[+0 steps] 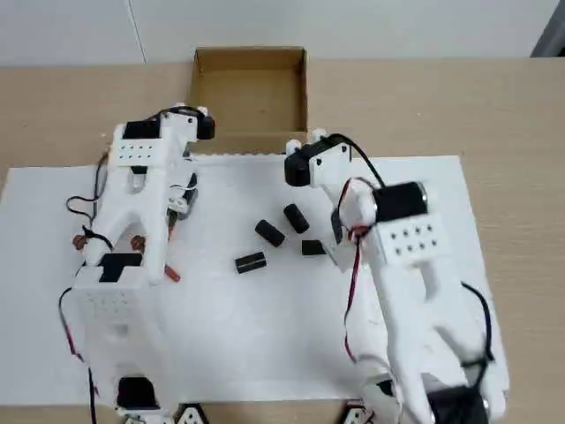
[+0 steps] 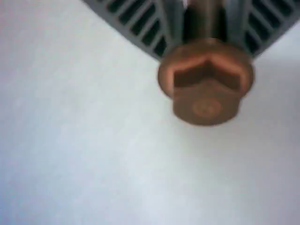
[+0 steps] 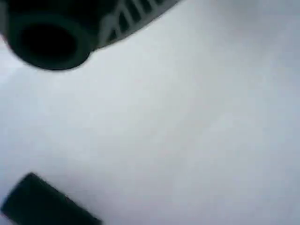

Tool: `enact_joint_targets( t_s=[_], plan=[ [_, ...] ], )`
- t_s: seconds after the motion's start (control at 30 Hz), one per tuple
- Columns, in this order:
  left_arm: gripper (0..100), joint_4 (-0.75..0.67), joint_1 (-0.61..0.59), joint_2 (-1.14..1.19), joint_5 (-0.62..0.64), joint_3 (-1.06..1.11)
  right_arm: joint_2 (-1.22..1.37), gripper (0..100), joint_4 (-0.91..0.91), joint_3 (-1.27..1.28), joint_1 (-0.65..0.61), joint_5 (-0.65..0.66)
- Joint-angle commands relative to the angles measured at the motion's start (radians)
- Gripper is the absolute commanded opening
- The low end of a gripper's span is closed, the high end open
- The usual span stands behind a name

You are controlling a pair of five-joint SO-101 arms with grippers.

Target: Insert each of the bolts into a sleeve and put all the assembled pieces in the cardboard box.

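High view, arms: the left arm [image 1: 141, 199] and the right arm [image 1: 402, 234] are bent forward and down over the white sheet [image 1: 265, 336].
High view, things: loose sleeves [image 1: 270, 232] are laid between the two arms; the cardboard box [image 1: 250, 55] is placed beyond them.
Left wrist view: a copper bolt [image 2: 206, 89] is clenched in the left pincer [image 2: 206, 21], its head turned outward.
Right wrist view: a black sleeve [image 3: 47, 42] is grasped by the right pincer [image 3: 89, 21]; a second sleeve [image 3: 42, 201] is laid on the sheet near it.

White sheet [image 1: 265, 336] is lit brightly & evenly from overhead; soft, diffuse shadows are cast on it close beside both arms. On the bolt [image 2: 206, 86], a mild sheen is seen.
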Motion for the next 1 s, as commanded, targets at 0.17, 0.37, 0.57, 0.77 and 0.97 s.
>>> enact_joint_targets(
  t_s=[0.17, 0.37, 0.57, 0.77, 0.97],
  plan=[
    [0, 0.153, 0.008, -0.269, 0.000, -0.048, -0.289, 0.4, 0.061, 0.069, 0.015, -0.078],
    [0, 0.155, -0.015, -0.466, 0.000, 0.024, -0.447, 0.4, 0.030, 0.071, 0.150, -0.083],
    [0, 0.135, 0.055, -0.775, 0.051, 0.216, -0.561, 0.4, 0.027, 0.072, 0.266, -0.115],
    [0, -0.110, 0.077, -1.068, 0.138, 0.561, -0.604, 0.3, -0.008, 0.118, 0.271, -0.307],
    [0, -0.334, 0.077, -1.332, 0.198, 0.881, -0.659, 0.3, -0.145, 0.282, 0.271, -0.354]
  ],
)
